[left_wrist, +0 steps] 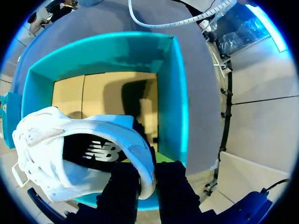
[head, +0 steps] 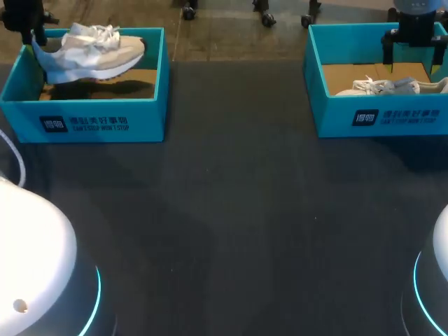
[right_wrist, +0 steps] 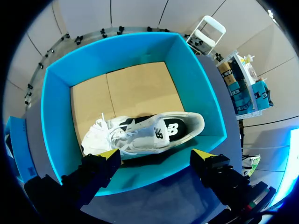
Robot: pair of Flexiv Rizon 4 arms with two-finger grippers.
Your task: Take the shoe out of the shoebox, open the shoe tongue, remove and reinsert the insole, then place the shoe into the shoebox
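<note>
arm bases (head: 35, 266): white and rounded, each with a thin blue light ring, one at each near corner of the table.
table (head: 231, 210): dark, matte surface between the two boxes.
left shoebox (head: 91, 119) (left_wrist: 173, 93): teal and open-topped, at the far left of the table. Its cardboard floor is bare under the lifted shoe and carries the shoe's shadow.
left gripper (head: 31, 31) (left_wrist: 147, 172): over the left end of the left shoebox. Its two dark fingers are pinched close together on the heel collar, one inside the shoe's opening and one outside.
left shoe (head: 91, 52) (left_wrist: 70, 154): white and pale grey, held by its heel in the left gripper. It hangs above the box floor and partly above the rim, with the toe pointing toward the box's right wall. The dark insole shows through the opening.
right shoebox (head: 378, 115) (right_wrist: 56, 116): teal and open-topped, at the far right, well apart from the left shoebox.
right shoe (head: 392, 86) (right_wrist: 145, 133): white, lying on the cardboard floor along the near wall of the right shoebox, with loose laces at one end and the dark insole visible.
right gripper (head: 413, 35) (right_wrist: 156, 155): held above the right shoebox with its yellow-tipped fingers spread wide. It grips nothing and is clear of the right shoe.
</note>
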